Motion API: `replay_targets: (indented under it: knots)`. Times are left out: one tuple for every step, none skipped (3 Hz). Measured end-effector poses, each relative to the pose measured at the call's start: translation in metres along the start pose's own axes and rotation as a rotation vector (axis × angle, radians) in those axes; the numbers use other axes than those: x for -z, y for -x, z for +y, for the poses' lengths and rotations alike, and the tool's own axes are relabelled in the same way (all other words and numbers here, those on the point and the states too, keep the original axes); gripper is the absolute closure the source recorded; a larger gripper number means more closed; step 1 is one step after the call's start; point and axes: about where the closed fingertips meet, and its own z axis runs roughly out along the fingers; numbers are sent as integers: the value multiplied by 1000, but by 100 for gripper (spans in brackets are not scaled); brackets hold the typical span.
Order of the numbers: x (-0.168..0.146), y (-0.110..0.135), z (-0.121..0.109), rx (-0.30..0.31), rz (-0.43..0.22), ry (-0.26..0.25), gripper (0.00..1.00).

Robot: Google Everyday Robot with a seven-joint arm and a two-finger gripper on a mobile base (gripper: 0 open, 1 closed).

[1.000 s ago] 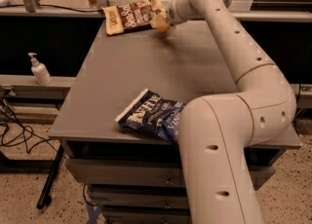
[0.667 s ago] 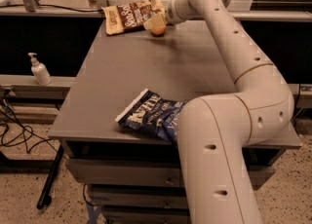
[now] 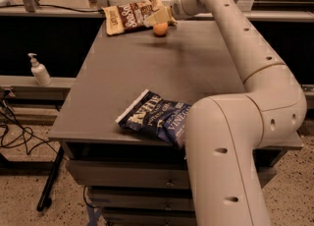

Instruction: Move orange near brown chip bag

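Note:
The orange [image 3: 160,29] is small and round and sits on the grey table [image 3: 147,72] at its far edge. It lies just in front of the right end of the brown chip bag [image 3: 128,16], which lies flat along the back edge. My gripper [image 3: 156,19] hangs just above and behind the orange, over the bag's right end. Its fingers look open and the orange sits free below them.
A dark blue chip bag [image 3: 156,120] lies near the table's front edge, partly behind my arm's large lower link [image 3: 221,161]. A soap dispenser [image 3: 39,70] stands on a ledge to the left. Cables lie on the floor at the left.
The gripper, which covered the orange a second ago, has drawn up and back off it. The orange now shows whole on the table beside the brown bag.

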Motion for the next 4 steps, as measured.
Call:
replay_targets:
  knots:
    - [43,-4,-14,-17,-6,-21,0]
    - [103,-16,-25,-28,-35,-52,0]
    - [174,-28,-30,-32,-104,-88,0]
    - [175,-62,-31,-57,-61,-84,0]
